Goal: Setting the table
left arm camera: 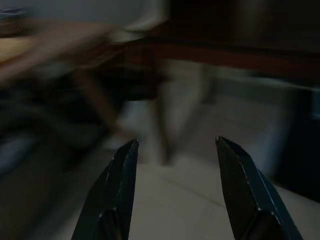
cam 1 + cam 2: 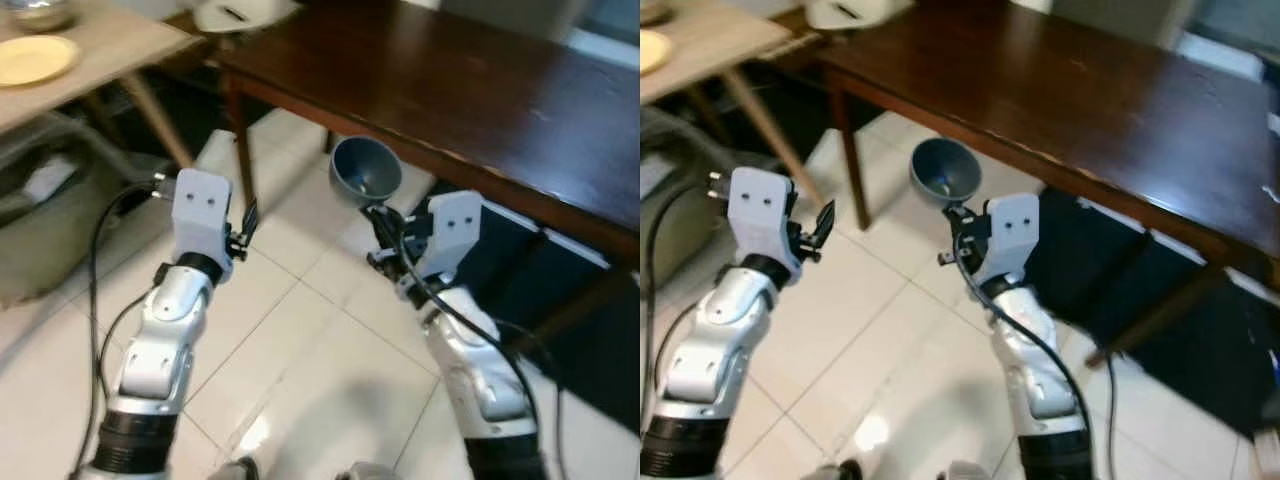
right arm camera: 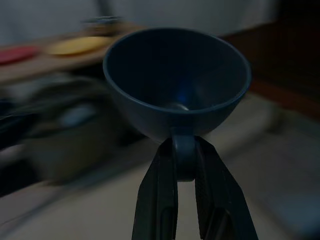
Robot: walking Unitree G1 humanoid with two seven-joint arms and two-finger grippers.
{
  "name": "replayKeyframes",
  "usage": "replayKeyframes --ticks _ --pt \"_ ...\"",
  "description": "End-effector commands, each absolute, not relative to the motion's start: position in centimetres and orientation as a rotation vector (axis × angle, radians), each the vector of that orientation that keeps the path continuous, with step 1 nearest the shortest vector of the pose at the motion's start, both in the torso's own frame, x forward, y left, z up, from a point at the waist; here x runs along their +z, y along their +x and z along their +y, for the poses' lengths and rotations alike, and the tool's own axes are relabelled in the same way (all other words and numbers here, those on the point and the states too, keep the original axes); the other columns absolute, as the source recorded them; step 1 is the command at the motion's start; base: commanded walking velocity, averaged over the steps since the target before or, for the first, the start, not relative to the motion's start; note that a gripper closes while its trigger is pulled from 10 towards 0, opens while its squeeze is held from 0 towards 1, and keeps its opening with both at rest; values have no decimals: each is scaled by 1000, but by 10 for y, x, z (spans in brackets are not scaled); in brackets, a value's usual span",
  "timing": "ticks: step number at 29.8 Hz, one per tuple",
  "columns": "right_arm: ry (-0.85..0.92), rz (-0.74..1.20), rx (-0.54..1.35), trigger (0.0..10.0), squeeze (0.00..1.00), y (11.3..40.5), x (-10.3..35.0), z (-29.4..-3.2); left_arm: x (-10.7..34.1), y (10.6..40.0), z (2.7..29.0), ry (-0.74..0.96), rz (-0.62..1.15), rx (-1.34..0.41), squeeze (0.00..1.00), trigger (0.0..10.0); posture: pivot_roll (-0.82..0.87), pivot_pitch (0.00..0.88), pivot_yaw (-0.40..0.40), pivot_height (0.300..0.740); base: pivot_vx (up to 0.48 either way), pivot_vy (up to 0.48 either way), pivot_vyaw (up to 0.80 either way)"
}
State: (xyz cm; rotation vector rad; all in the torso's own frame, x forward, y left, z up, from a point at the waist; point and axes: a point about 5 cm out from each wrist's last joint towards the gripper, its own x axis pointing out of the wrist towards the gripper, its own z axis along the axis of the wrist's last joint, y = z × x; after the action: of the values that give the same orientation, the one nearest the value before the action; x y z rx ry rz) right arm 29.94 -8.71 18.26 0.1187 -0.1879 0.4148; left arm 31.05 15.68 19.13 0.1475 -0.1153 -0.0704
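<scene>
A blue bowl [image 2: 366, 169] is held clamped in the right gripper [image 2: 381, 222] jaws, not yet placed on the bare dark surface [image 2: 470, 90], while the left gripper [image 1: 175, 190] jaws are spread, carrying nothing.

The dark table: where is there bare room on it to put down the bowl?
The dark table is bare over nearly all of its top, from the near edge above the bowl in the right hand to its far side. Only its far left corner is crowded, by a white thing.
</scene>
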Motion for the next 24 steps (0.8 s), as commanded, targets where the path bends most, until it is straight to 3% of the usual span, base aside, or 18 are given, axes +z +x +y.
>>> replayKeyframes --ticks 1,24 --pt "107 -190 387 10000 0 299 181 -97 188 309 149 151 -110 -95 165 10000 -132 66 19 740 480 0 763" --pt "136 -277 324 10000 0 312 202 -120 191 310 149 162 -129 -94 200 10000 -116 52 23 740 480 0 739"
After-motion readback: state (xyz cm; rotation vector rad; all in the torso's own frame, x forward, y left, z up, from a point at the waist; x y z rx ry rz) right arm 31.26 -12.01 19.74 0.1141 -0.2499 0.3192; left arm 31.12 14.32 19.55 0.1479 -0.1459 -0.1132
